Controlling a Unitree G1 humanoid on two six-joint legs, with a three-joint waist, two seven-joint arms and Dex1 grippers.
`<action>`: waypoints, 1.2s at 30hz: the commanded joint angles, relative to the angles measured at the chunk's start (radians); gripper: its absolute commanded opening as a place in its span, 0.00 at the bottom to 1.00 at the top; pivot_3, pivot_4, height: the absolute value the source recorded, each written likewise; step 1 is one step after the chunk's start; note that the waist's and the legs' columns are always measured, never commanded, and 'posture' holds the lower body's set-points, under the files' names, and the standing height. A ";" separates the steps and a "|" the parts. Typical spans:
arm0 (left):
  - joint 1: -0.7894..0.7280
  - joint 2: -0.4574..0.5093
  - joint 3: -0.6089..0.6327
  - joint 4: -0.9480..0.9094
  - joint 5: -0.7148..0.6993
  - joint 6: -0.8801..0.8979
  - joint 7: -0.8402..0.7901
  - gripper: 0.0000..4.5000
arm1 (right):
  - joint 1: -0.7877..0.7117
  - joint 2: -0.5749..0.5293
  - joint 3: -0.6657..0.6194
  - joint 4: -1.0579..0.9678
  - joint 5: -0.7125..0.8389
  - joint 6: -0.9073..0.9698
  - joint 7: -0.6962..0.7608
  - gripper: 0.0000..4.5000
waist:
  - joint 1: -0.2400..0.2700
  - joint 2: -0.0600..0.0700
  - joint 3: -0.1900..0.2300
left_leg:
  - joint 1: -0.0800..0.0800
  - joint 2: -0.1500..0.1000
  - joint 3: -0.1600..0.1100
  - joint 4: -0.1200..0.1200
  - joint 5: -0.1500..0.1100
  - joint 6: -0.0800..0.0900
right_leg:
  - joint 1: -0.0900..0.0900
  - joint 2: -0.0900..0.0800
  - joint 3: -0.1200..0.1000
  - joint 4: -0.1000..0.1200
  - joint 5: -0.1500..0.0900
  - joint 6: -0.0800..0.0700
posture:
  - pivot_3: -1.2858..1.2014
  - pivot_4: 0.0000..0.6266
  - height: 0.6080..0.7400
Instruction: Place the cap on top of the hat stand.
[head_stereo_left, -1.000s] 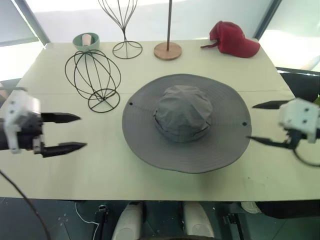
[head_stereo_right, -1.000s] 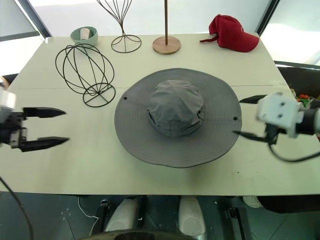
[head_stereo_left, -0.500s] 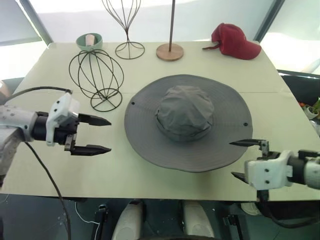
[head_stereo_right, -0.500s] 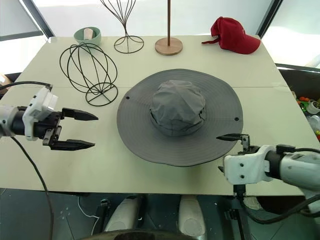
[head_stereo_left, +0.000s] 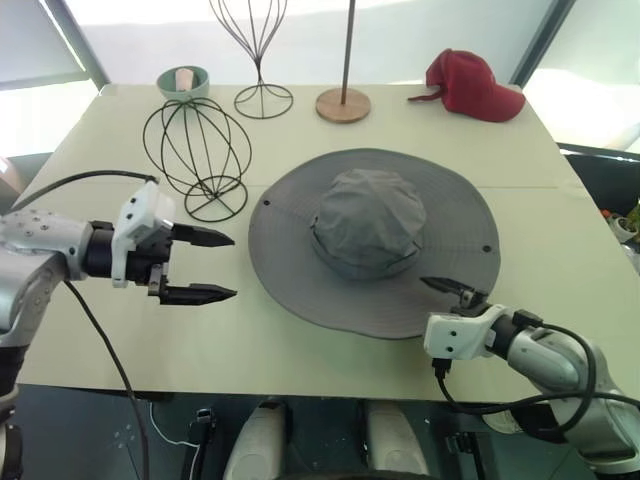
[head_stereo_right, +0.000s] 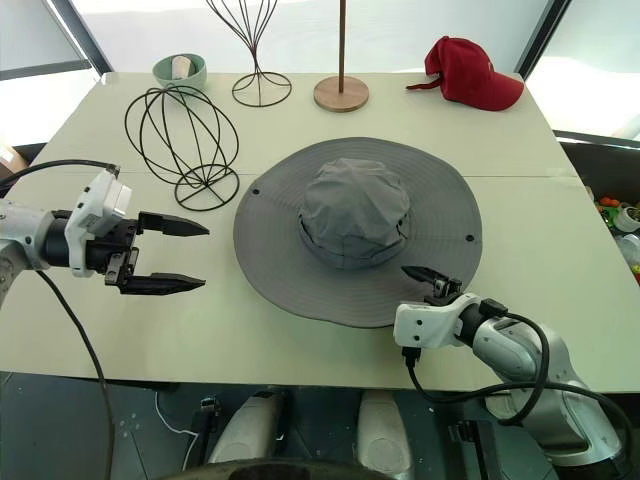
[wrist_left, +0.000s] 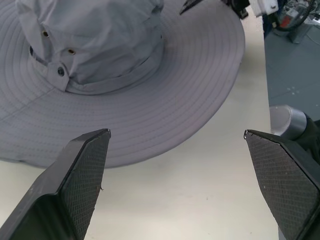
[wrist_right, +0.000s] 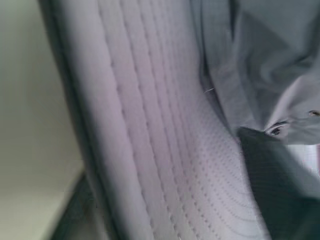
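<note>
The cap (head_stereo_left: 374, 240), a grey wide-brimmed sun hat, lies flat, crown up, in the middle of the pale worktop (head_stereo_left: 300, 360), not on any stand. At its near right brim the right gripper (head_stereo_right: 425, 283) has one black finger over the brim and, in the right wrist view, the other below the brim's edge; the brim lies between them, but whether they have closed on it I cannot tell. The left gripper (head_stereo_left: 205, 265) hovers just left of the cap, its fingers (wrist_left: 82, 180) wide apart and holding nothing, aimed toward the brim. The hat stand (head_stereo_left: 198, 155), a short black wire globe cage on a round wire base, stands empty to the rear left of the cap, near but apart from it. Along the far edge stand a small green bowl (head_stereo_left: 183, 81), a taller tulip-shaped wire stand (head_stereo_left: 257, 60), a thin pole on a wooden disc (head_stereo_left: 343, 103) and a red baseball cap (head_stereo_left: 470, 85).
</note>
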 joint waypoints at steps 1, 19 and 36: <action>0.002 0.008 0.047 -0.033 -0.020 0.010 0.016 1.00 | 0.001 0.002 -0.020 -0.005 0.016 -0.006 -0.018 0.25 | 0.000 0.000 0.000 | 0.000 0.000 0.000 0.000 0.000 0.000 | 0.000 0.000 0.000 0.000 0.000 0.000 | 0.52 0.24 1.00; 0.135 -0.005 0.466 -0.096 -0.264 0.251 0.234 1.00 | -0.560 0.074 -0.118 0.059 0.624 0.520 0.162 0.00 | -0.024 0.000 0.000 | 0.000 0.001 -0.001 0.002 0.000 0.000 | 0.000 0.001 0.000 0.001 0.002 -0.001 | 0.52 0.24 1.00; 0.459 -0.060 1.061 -0.054 -0.222 0.298 0.342 1.00 | -1.639 0.559 0.239 1.286 0.396 -0.111 0.015 0.00 | -0.060 -0.002 0.000 | -0.005 0.002 0.002 -0.015 0.007 -0.013 | -0.018 0.001 0.003 0.001 0.005 -0.004 | 0.52 0.24 1.00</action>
